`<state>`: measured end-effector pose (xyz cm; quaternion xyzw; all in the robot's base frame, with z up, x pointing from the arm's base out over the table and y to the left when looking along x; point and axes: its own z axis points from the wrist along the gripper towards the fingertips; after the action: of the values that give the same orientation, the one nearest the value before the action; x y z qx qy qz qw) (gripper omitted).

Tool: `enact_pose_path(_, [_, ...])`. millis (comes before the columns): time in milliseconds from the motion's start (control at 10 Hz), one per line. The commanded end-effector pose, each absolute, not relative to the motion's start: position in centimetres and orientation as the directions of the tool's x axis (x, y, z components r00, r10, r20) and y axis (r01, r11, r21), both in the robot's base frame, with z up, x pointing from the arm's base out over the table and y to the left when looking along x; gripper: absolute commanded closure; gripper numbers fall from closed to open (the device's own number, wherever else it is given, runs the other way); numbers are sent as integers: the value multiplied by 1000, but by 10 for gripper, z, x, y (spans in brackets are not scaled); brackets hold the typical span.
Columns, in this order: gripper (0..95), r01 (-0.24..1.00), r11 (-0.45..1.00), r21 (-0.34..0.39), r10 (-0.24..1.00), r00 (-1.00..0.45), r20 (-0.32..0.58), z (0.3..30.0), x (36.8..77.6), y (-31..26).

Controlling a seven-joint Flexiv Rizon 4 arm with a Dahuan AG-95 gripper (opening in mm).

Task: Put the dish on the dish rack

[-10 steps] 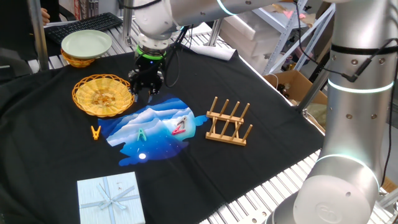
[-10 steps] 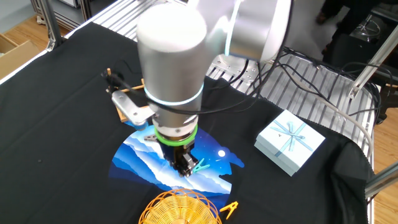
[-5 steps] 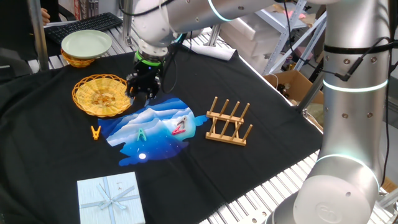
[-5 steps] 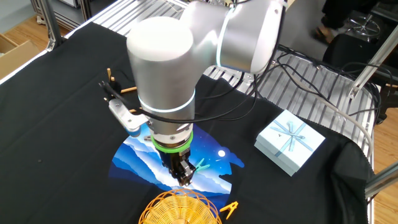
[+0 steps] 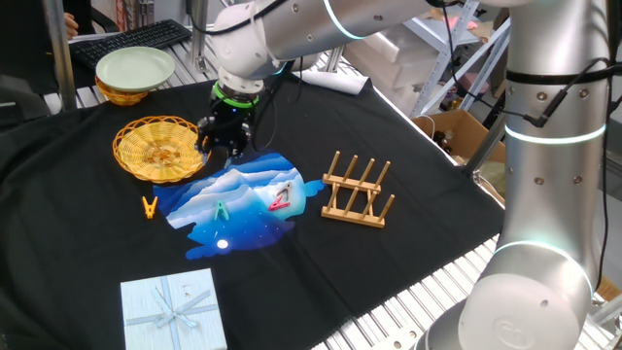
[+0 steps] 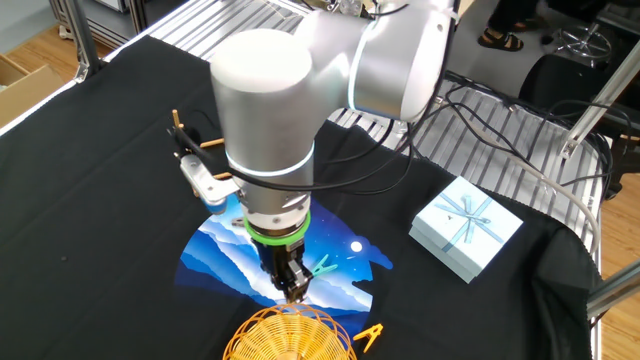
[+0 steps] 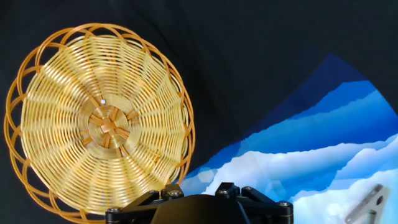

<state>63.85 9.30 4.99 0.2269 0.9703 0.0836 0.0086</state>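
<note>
**A:** Hand view: the dish (image 7: pixel 102 124) fills the left of the frame, flat on the black cloth (image 7: pixel 261 56), its lattice rim ending just left of the gripper body. Fingertips at the bottom edge of the frame.

**B:** One fixed view agrees. The gripper (image 5: pixel 223 149) points down at the rim nearest the blue printed mat (image 5: pixel 243 199); the dish (image 5: pixel 162 148) lies to its left there. Fingers look slightly parted, nothing between them; contact with the rim I cannot tell.

**A:** Appearance: round, shallow, golden wicker, tight woven centre, open looped border. No long axis, so any rim point serves.

**B:** Dish rack (image 5: pixel 357 190) stands well apart, across the mat. Judgement: rim pinch comes next, not yet made.
</note>
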Motion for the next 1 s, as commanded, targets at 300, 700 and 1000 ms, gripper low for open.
enact_pose_path(300, [570, 507, 835, 212, 513, -858, 31, 45, 647, 93])
enact_pose_path(700, [570, 543, 800, 255, 551, -833, 43, 38, 650, 94])
enact_pose_path(1000, [570, 557, 784, 276, 569, -822, 42, 31, 652, 96])
